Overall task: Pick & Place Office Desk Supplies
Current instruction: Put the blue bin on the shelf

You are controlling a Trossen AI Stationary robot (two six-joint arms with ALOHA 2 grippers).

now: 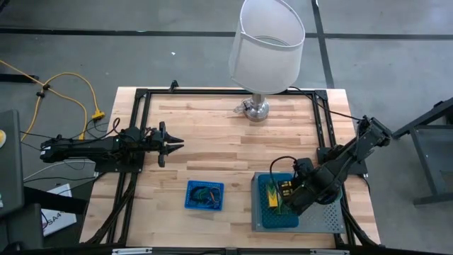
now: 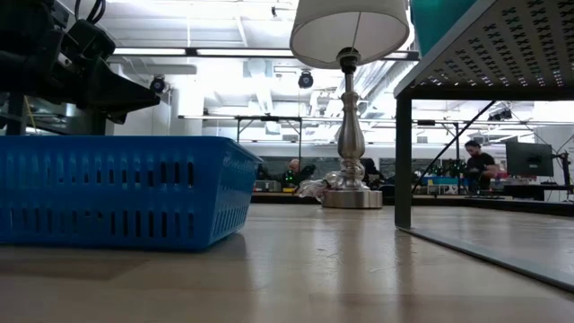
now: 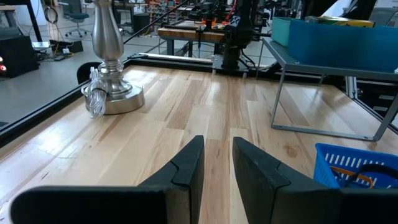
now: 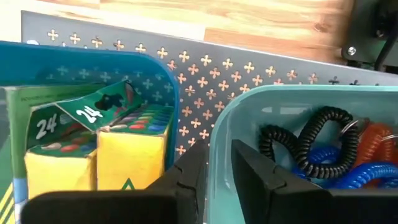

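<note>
The right gripper (image 4: 214,177) hangs over the raised grey shelf (image 1: 322,219), fingers slightly parted and empty — coiled loops (image 4: 329,155) lie in the teal bin (image 4: 249,112) beneath, crayon boxes (image 4: 99,146) alongside. The left gripper (image 3: 216,171) waits above bare desk (image 1: 212,134), fingers narrowly apart, holding nothing.

On the tabletop (image 1: 212,120) there is one lamp (image 1: 265,49), one blue basket (image 1: 204,195) and one grey perforated stand (image 1: 322,219). The stand carries two teal bins (image 4: 298,106). One bin holds two yellow crayon boxes (image 4: 130,149), the other three coiled cords (image 4: 323,140): black, blue, orange.
</note>
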